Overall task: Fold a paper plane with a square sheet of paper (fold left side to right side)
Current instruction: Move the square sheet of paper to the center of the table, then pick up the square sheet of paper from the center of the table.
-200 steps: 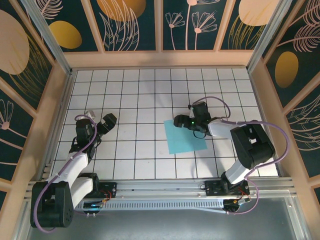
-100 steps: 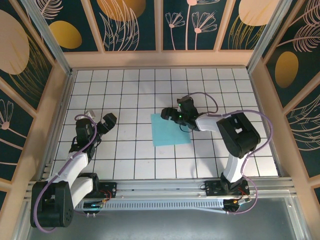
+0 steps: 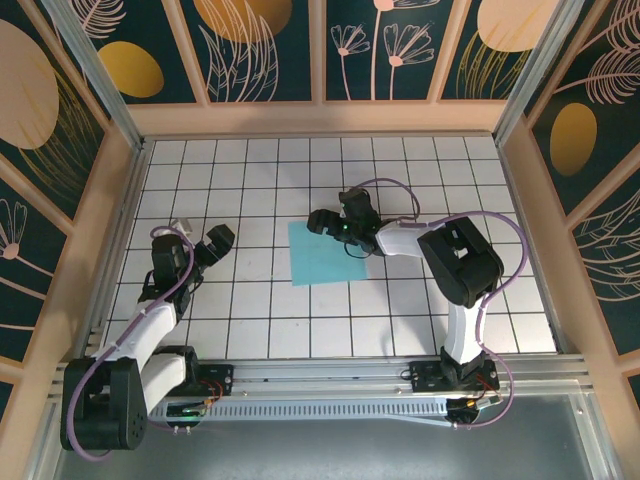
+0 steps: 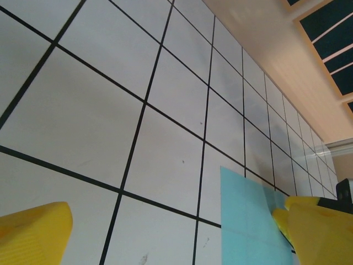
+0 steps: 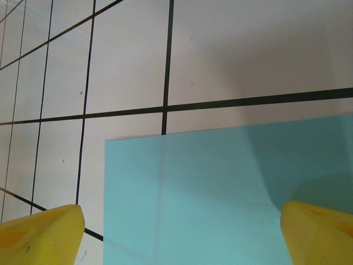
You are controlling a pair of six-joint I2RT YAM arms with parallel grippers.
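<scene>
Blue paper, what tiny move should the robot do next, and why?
Probably move the left gripper right, to the left edge of the square sheet of paper. The sheet lies flat and unfolded, that gripper hangs open off to its left, and the open right gripper is over its far side.

Table (image 3: 250, 170): white tiles with black grid lines, centre of frame; faint specks on the tiles in the wrist views. Wooden rim (image 3: 320, 118) borders it at top and both sides. Walls (image 3: 270, 50) beyond: dark panels, orange discs, pale leaf outlines. Metal rail (image 3: 330, 372) runs along the lower edge.
</scene>
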